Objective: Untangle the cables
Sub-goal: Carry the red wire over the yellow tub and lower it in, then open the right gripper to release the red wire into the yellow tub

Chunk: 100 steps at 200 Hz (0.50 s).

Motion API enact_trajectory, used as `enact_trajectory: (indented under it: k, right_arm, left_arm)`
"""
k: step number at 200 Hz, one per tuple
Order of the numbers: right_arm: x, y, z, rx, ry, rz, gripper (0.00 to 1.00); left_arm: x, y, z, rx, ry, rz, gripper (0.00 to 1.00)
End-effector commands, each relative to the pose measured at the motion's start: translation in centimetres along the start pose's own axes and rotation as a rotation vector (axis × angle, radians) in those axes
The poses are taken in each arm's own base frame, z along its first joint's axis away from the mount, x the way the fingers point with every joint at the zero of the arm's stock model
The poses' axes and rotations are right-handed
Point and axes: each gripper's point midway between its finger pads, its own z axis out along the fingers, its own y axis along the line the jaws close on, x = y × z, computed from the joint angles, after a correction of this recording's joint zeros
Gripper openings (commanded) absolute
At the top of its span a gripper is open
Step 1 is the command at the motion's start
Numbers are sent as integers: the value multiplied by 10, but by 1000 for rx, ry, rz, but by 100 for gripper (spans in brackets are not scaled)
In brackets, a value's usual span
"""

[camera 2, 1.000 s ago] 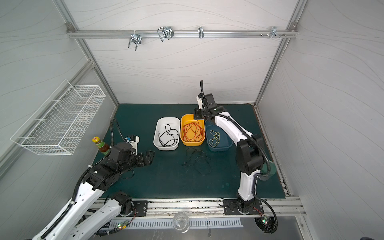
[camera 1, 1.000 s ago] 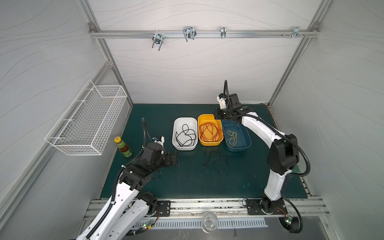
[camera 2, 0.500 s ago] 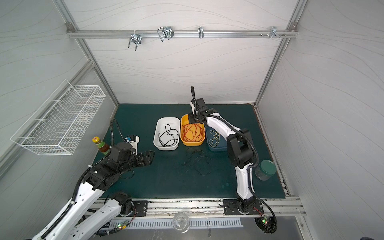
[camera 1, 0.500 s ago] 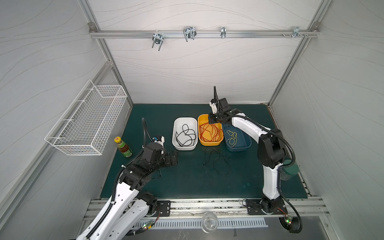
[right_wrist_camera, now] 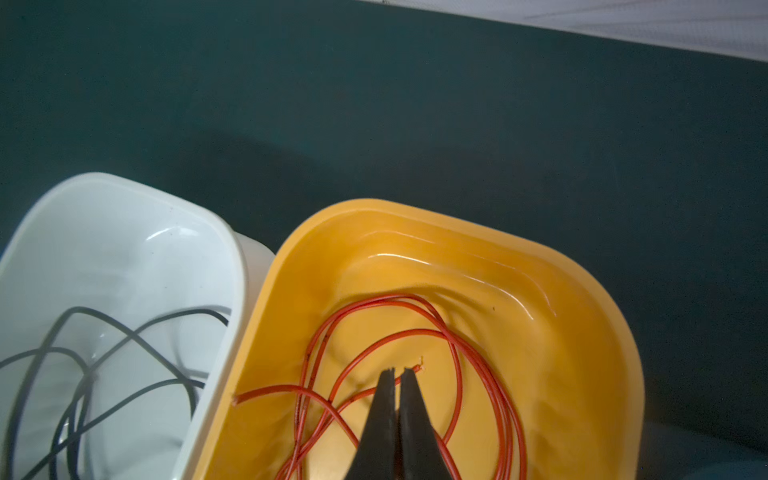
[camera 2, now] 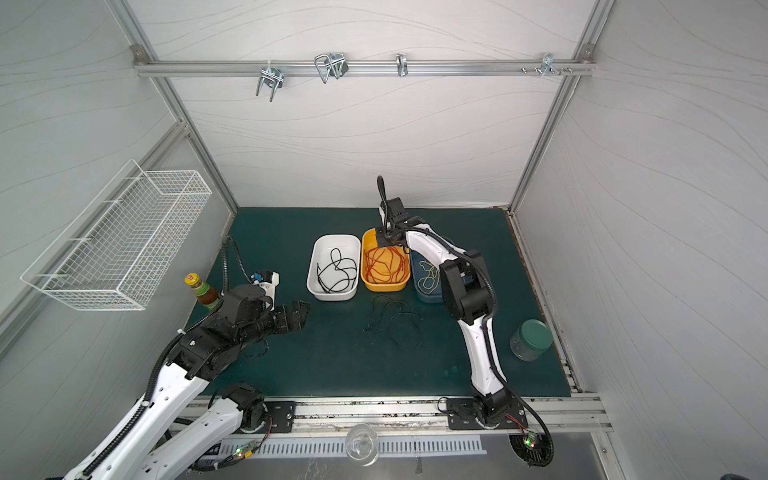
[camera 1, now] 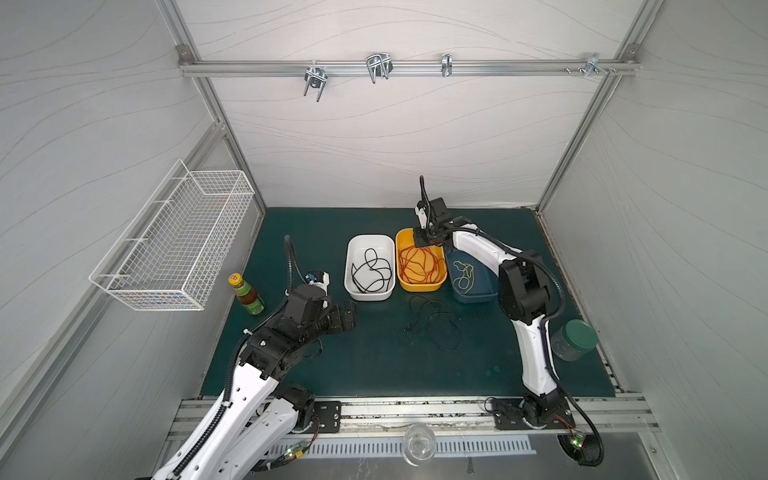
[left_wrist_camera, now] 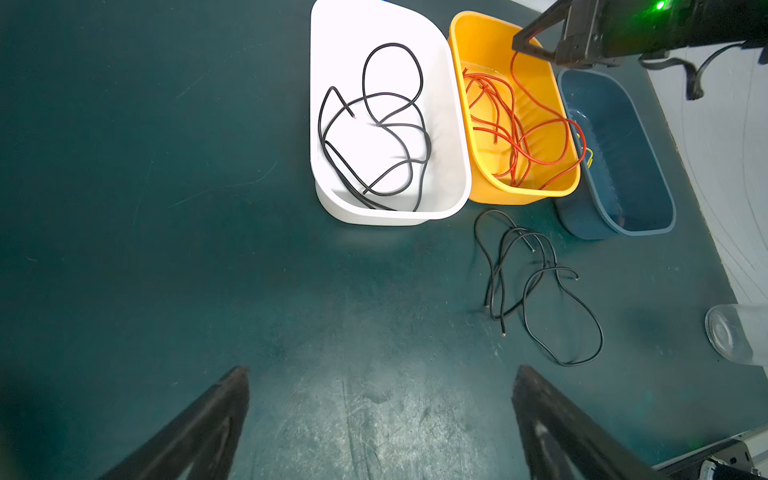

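Green matting covers the worktop [camera 1: 374, 374] inside our white-walled booth. Our right hand [right_wrist_camera: 397, 370] hangs over the far end of the yellow tub [right_wrist_camera: 573, 332], with its jaws pressed together on a red cable [right_wrist_camera: 413, 368] right beside its bare tip. In the left wrist view that strand climbs from the tub up to the hand. The other red cables [camera 1: 419, 264] lie looped in the tub below.

Left of it, the white tub [camera 1: 369, 240] holds coiled black cables [camera 1: 372, 270]. Right of it, the blue tub [camera 1: 478, 296] holds a pale yellow cable [camera 1: 463, 275]. Nearer to us, a loose black tangle [camera 1: 434, 326] sprawls on the worktop, apart from all three tubs. Our left hand [left_wrist_camera: 381, 370] hovers at the near left, jaws spread wide and empty, well apart from that tangle.

We judge these cables to be light, limp and a little springy, with a smooth sleeve that may slide through a pinch. We would take one close to a free end or on a raised loop. Lifting slowly should let the crossings slip off rather than tighten.

A second ago the right hand stood over the far right corner of the yellow tub. It has since shifted a little left and nearer, and its arm has folded back and uncovered a green-lidded jar [camera 1: 575, 338] at the right edge. The left hand and the tangle have not moved.
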Motion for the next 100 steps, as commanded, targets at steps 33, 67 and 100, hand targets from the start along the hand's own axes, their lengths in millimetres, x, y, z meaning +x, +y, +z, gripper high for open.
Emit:
enact_trajectory:
  k: [33, 67, 100]
  right_arm:
    - [6, -8, 14, 32, 20, -35, 0]
    - [6, -11, 15, 44, 29, -42, 9]
    - [-6, -9, 4, 38, 11, -42, 24]
  left_arm:
    - [-8, -6, 0, 24, -29, 12, 100]
    - [-9, -6, -2, 24, -38, 10, 100]
    - [-9, -6, -2, 25, -36, 9, 100]
